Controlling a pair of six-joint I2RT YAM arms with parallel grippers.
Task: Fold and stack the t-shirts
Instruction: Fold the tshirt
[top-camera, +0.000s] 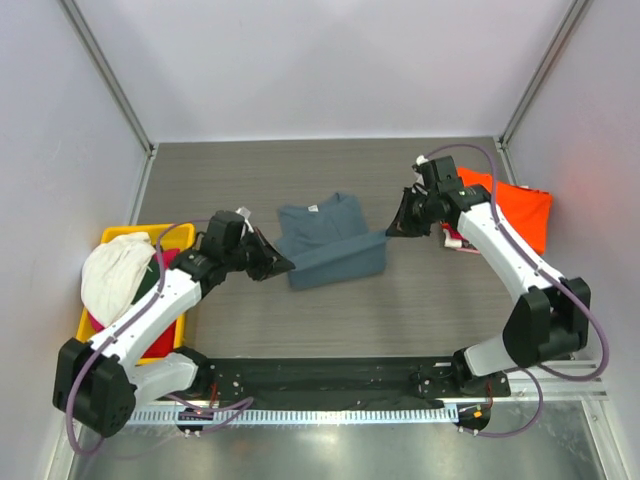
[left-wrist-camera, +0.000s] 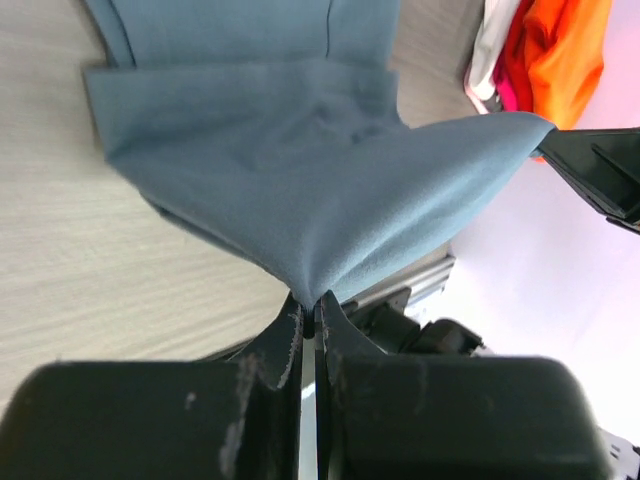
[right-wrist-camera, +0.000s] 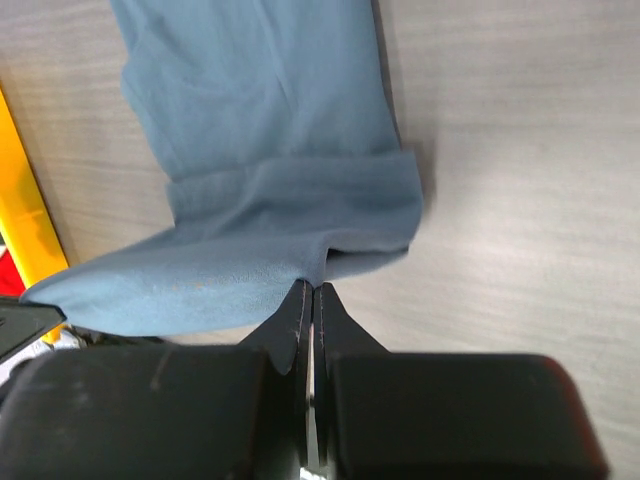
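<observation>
A slate blue-grey t-shirt (top-camera: 330, 240) lies partly folded in the middle of the table, collar toward the back. My left gripper (top-camera: 284, 265) is shut on its near left corner (left-wrist-camera: 310, 270). My right gripper (top-camera: 391, 232) is shut on its near right corner (right-wrist-camera: 312, 270). Both hold the near edge lifted and stretched between them. An orange t-shirt (top-camera: 518, 208) lies folded at the right, over white and red cloth (top-camera: 457, 241). White cloth (top-camera: 113, 275) with red and dark green tees under it fills the bin.
A yellow plastic bin (top-camera: 188, 235) stands at the left edge, its rim also in the right wrist view (right-wrist-camera: 25, 215). Grey walls close the table at the back and sides. A metal rail (top-camera: 330, 410) runs along the near edge.
</observation>
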